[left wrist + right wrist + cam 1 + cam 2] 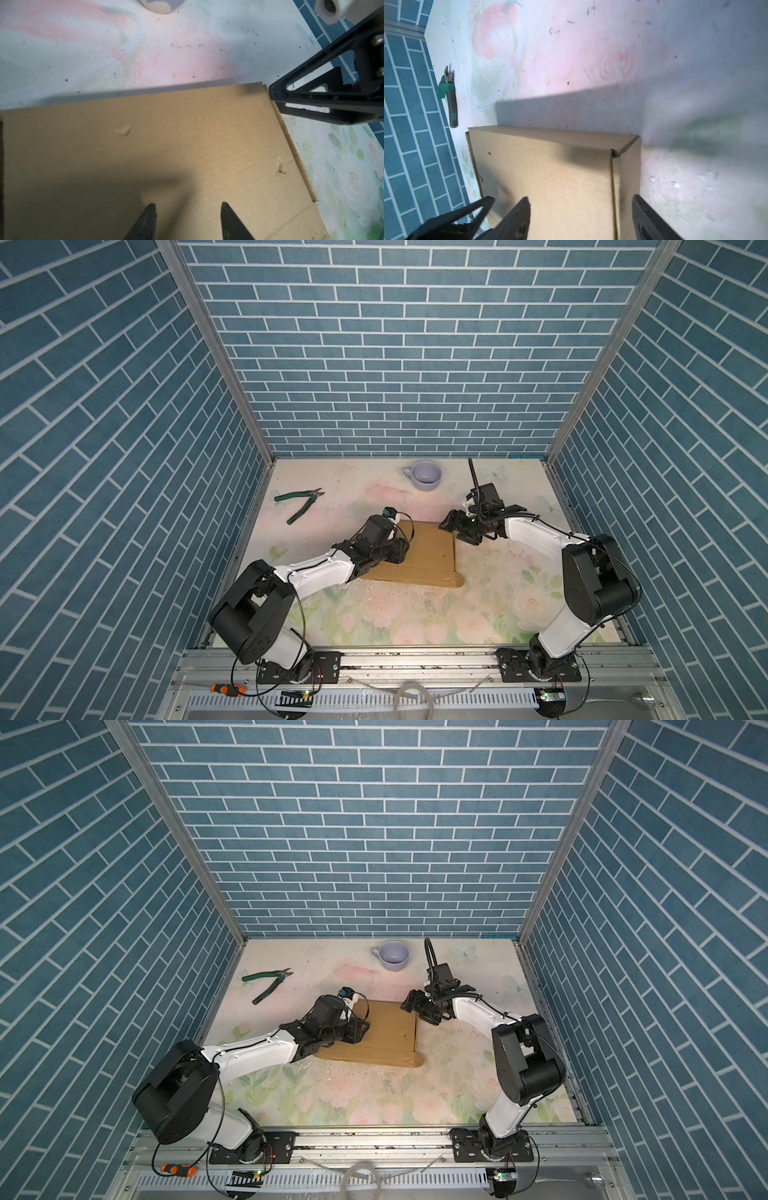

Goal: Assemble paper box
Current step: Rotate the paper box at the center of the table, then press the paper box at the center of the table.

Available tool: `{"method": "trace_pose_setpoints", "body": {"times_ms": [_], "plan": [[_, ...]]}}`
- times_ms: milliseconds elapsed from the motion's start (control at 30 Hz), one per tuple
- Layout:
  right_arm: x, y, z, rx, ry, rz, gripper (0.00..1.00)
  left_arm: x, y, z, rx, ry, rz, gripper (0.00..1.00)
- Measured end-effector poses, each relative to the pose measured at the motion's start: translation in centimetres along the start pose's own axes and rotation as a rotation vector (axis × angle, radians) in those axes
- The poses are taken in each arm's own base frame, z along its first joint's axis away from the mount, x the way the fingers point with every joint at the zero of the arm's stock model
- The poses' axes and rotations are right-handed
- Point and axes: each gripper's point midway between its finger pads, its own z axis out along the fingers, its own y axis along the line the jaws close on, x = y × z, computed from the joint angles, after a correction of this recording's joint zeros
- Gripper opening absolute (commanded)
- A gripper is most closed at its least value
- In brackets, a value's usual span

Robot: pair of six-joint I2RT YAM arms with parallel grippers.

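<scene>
walls (395,364): blue-teal bricks in a staggered pattern with white joints, the same on the left, right and far sides
table (415,614): pale floral print, with pink roses and green leaves on the near half and washed pink and white farther back, flecked with dark specks
paper box (428,551): plain brown cardboard
cup (424,475): pale lavender
pliers (314,495): green handles, dark head
left arm (320,572): white shell, black joints
right arm (536,531): white shell, black joints
left gripper (187,204): black
right gripper (581,199): black
screwdriver (226,689): orange and black
</scene>
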Motion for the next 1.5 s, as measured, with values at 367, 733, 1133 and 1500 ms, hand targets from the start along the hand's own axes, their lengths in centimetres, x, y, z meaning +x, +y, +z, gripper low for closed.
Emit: {"method": "trace_pose_setpoints", "body": {"times_ms": [367, 733, 1133, 1500], "plan": [[3.4, 0.5, -6.4, 0.075, -0.052, -0.169, 0.82, -3.0, 2.5, -10.4, -0.095, -0.159, -0.035, 0.77], [13.5, 0.5, -4.7, 0.183, 0.095, -0.348, 0.83, 7.0, 7.8, -10.5, -0.248, -0.016, -0.132, 0.89], [13.9, -1.1, -1.2, 0.239, 0.125, -0.359, 0.82, 8.7, 8.6, -7.8, -0.228, -0.029, -0.135, 0.86], [14.1, 0.0, -0.6, 0.177, 0.13, -0.356, 0.73, 9.3, 7.0, -6.0, -0.13, 0.024, -0.146, 0.75]]}}
